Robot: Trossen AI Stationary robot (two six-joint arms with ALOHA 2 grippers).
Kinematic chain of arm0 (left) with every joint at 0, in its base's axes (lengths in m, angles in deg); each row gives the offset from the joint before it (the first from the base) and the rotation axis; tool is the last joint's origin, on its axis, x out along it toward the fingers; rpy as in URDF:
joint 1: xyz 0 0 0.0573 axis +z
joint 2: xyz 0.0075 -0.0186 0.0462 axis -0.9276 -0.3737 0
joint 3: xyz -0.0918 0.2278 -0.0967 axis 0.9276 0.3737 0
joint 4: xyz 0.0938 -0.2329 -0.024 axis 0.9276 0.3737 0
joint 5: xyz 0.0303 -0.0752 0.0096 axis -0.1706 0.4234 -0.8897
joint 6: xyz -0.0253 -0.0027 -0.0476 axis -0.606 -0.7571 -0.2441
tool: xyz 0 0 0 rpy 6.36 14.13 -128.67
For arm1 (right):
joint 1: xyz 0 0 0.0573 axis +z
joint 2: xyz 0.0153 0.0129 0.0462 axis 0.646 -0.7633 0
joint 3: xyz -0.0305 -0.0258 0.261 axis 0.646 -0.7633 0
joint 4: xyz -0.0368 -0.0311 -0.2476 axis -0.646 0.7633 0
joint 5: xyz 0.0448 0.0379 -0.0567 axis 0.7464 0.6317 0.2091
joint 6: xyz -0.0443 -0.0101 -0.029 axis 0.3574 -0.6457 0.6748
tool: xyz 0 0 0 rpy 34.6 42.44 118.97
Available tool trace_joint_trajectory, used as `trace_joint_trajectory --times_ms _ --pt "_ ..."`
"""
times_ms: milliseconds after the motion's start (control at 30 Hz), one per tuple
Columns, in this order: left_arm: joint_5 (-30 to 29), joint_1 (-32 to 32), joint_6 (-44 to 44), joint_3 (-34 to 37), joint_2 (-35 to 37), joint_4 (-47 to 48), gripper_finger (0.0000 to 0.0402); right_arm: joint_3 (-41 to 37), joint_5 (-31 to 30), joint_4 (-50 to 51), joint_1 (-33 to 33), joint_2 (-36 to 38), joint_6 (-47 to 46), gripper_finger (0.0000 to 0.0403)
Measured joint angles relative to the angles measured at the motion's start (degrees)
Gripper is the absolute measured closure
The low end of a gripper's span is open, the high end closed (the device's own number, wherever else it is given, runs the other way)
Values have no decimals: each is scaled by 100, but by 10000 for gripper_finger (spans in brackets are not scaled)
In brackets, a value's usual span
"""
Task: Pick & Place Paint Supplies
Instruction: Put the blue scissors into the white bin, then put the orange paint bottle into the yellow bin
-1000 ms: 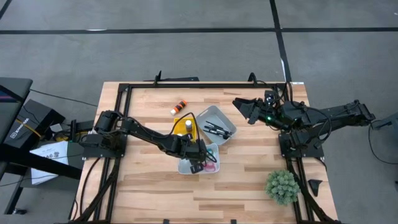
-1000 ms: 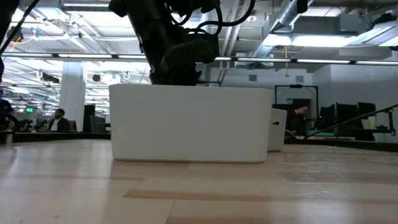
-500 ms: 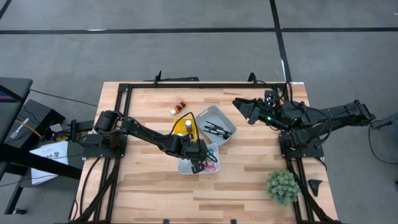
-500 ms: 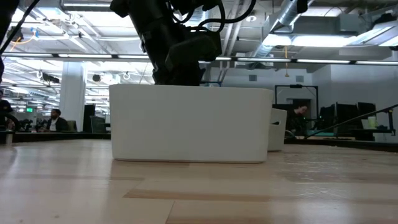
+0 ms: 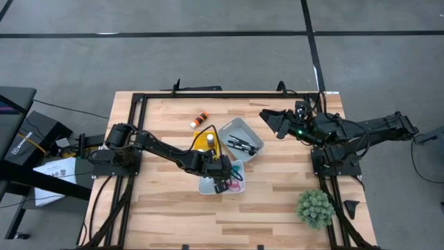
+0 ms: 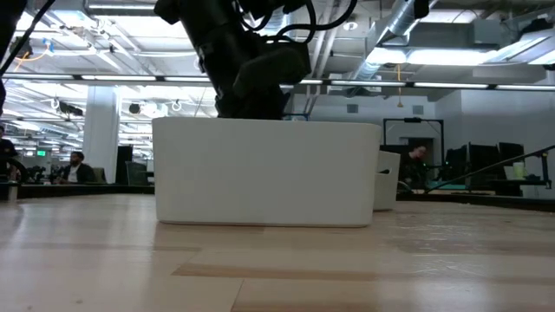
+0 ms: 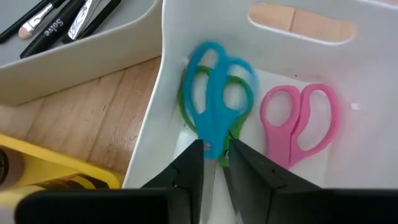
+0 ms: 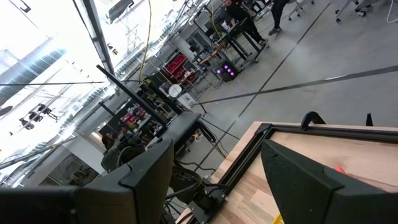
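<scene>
My left gripper [image 7: 216, 165] reaches down into a white bin [image 5: 207, 186], its fingers a narrow gap apart. Blue-handled scissors [image 7: 217, 99] show blurred, their blade end between my fingertips and their handles over green scissors [image 7: 185, 106]. Pink scissors [image 7: 298, 124] lie flat on the bin floor beside them. Dark paintbrushes [image 5: 241, 144] lie in a grey bin [image 5: 251, 132]. A yellow bin [image 5: 207, 142] holds a bottle, and an orange bottle [image 5: 201, 117] lies on the table. My right gripper [image 5: 267, 118] hangs open, raised at the far right. My left gripper's fingers [image 7: 189, 168] stand on either side of the blue scissors' blade end [image 7: 212, 149], slanting down from above. Whether they touch it I cannot tell.
The three bins stand close together mid-table; in the low view the white bin's wall [image 6: 264, 173] hides its contents. A fuzzy green plant [image 5: 316, 207] sits at the near right corner. Bare wood lies along the near edge and at the far left.
</scene>
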State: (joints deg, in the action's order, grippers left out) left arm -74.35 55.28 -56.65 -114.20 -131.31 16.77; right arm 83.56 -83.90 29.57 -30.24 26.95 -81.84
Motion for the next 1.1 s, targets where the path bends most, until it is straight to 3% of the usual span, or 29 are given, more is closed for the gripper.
trace_joint_trajectory --times_ms 400,633,1100 --pt "8 0 274 0 210 -53 325 0 0 -2 0 -1 0 163" --pt "-221 2 702 2 956 -58 325 0 0 -2 1 -2 -4 163" --pt "-1882 277 1493 0 3195 -223 325 0 0 -3 2 0 -16 163"
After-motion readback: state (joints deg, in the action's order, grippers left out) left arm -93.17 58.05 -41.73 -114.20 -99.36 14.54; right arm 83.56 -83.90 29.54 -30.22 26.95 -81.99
